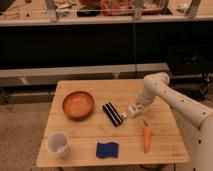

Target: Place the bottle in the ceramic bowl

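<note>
- Your light wooden bench fills the lower half of the camera view and carries everything listed here.
- The white robot arm comes in from the right edge, bends at a rounded joint above the bench's far right part, and angles down towards the middle of the bench.
- The round, shallow orange-brown ceramic bowl sits on the left part of the bench towards the far edge. You can see nothing lying in it.
- The black rectangular bar with white stripes lies flat and slanted near the bench's centre, just right of the bowl but apart from it.
- The white translucent cup stands upright at the near left corner.
- The dark blue sponge lies near the front edge, in front of the black bar.
- The orange carrot lies on the right side, its length running front to back, nearer to you than the arm's end.
- The gripper is low over the bench, just right of the black bar. You cannot tell whether it is spread or pressed together.
- The small white plastic bottle shows as a pale shape at the gripper's tip, between the gripper and the bar, well apart from the bowl. You cannot tell whether it rests on the bench or is lifted.
</note>
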You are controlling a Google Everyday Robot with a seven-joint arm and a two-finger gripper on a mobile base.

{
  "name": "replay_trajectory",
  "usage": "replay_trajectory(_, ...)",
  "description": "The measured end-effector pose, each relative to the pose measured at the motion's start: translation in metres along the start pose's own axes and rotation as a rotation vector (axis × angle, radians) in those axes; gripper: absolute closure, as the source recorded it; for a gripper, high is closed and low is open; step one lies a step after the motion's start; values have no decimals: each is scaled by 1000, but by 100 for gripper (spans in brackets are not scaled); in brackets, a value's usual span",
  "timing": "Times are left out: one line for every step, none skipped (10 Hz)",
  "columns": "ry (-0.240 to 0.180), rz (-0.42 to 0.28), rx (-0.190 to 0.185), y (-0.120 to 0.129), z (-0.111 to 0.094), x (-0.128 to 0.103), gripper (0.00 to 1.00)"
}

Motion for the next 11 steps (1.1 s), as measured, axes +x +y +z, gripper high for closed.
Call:
replay_trajectory(2, 1, 3, 1, -3, -1, 20)
replay_trajectory(5, 4, 9, 1, -9, -3, 23)
replay_trajectory(7, 6, 12, 1, -14, -4, 31)
replay_trajectory(7, 5, 11, 2, -15, -3, 42)
replay_trajectory(3, 1, 9, 2, -9, -1, 44)
replay_trajectory(1, -1, 7, 2, -2, 0, 41)
replay_trajectory(-3, -4, 5, 2, 6, -1, 32)
replay_trajectory(-4, -6, 5, 1, 8, -2, 24)
replay_trajectory(-6, -8, 7, 1, 6, -2, 21)
replay_trajectory(0, -7, 14, 2, -1, -2, 23)
replay_trajectory(6, -3, 20, 4, -7, -2, 31)
